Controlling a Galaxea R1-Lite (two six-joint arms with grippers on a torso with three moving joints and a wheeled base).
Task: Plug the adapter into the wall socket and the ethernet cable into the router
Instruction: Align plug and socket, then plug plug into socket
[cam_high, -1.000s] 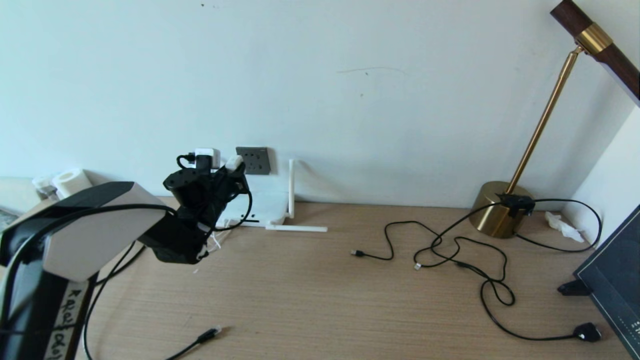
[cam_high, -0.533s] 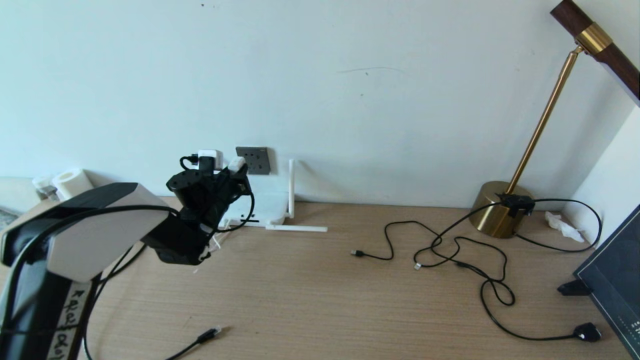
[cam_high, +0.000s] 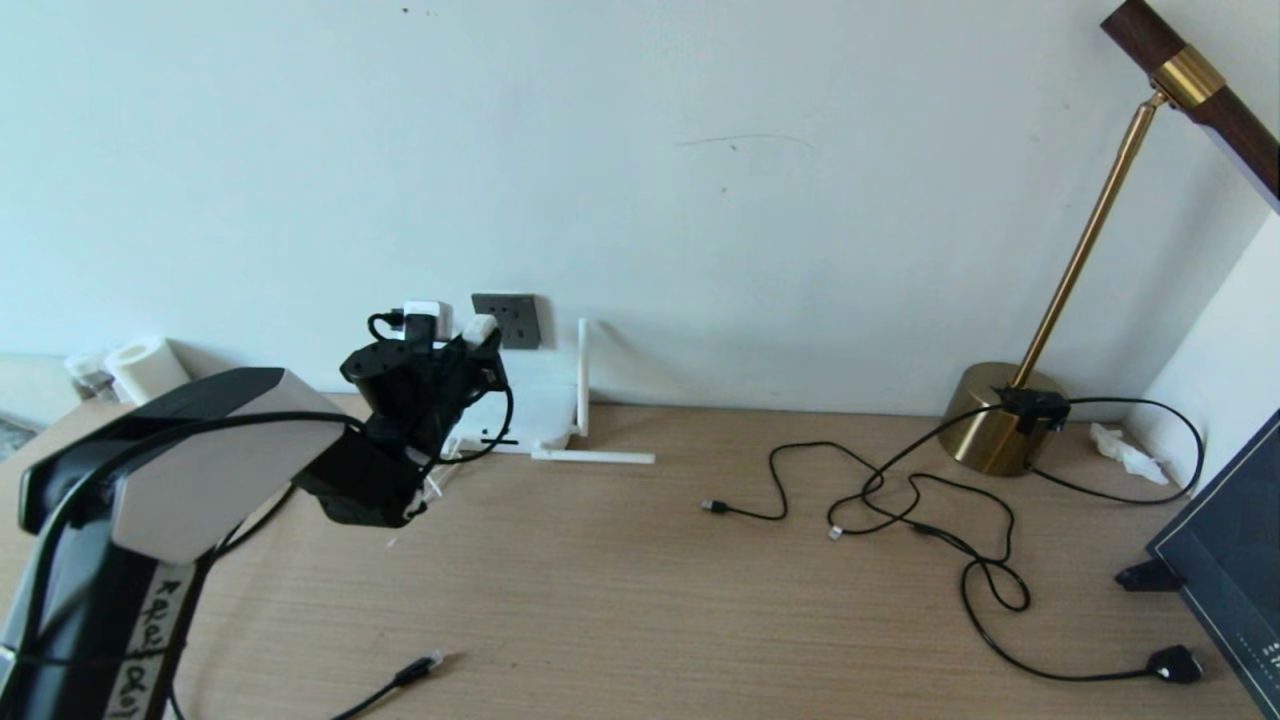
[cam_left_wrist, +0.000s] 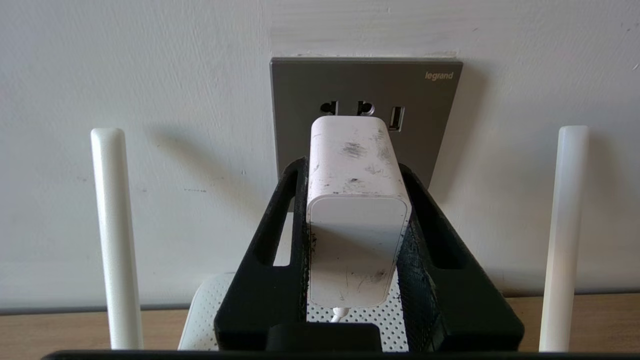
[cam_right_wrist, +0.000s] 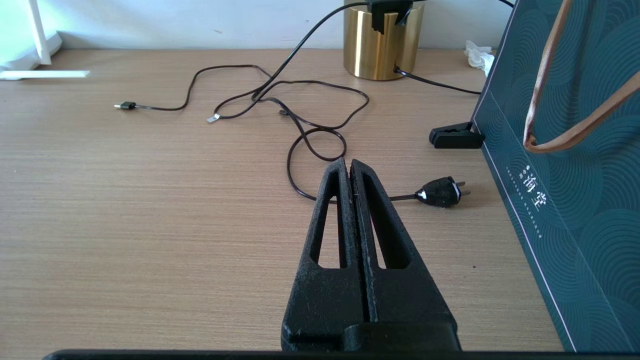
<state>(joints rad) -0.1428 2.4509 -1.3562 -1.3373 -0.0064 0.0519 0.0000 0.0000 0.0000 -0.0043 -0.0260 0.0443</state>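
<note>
My left gripper (cam_high: 472, 343) (cam_left_wrist: 353, 169) is shut on the white adapter (cam_high: 480, 327) (cam_left_wrist: 357, 200), one finger on each side, its thin white cord hanging below. The adapter's front end is right before the dark grey wall socket (cam_high: 510, 320) (cam_left_wrist: 365, 95) and hides the lower pin holes; whether they touch I cannot tell. The white router (cam_high: 540, 410) (cam_left_wrist: 207, 310) lies under the gripper against the wall, two antennas (cam_left_wrist: 112, 235) upright and another flat on the table. The ethernet cable (cam_high: 418, 669) lies at the table's front edge with its plug free. My right gripper (cam_right_wrist: 349, 163) hovers shut and empty over the table.
A brass lamp (cam_high: 995, 420) stands at the back right with thin black cords (cam_high: 900, 500) looped in front of it. A small black plug (cam_high: 1172, 663) (cam_right_wrist: 440, 192) lies by a dark teal bag (cam_high: 1230, 560) (cam_right_wrist: 575, 150). A paper roll (cam_high: 145, 365) sits far left.
My left gripper has moved a little to the right and toward the wall with the adapter in it. The right arm has not moved.
</note>
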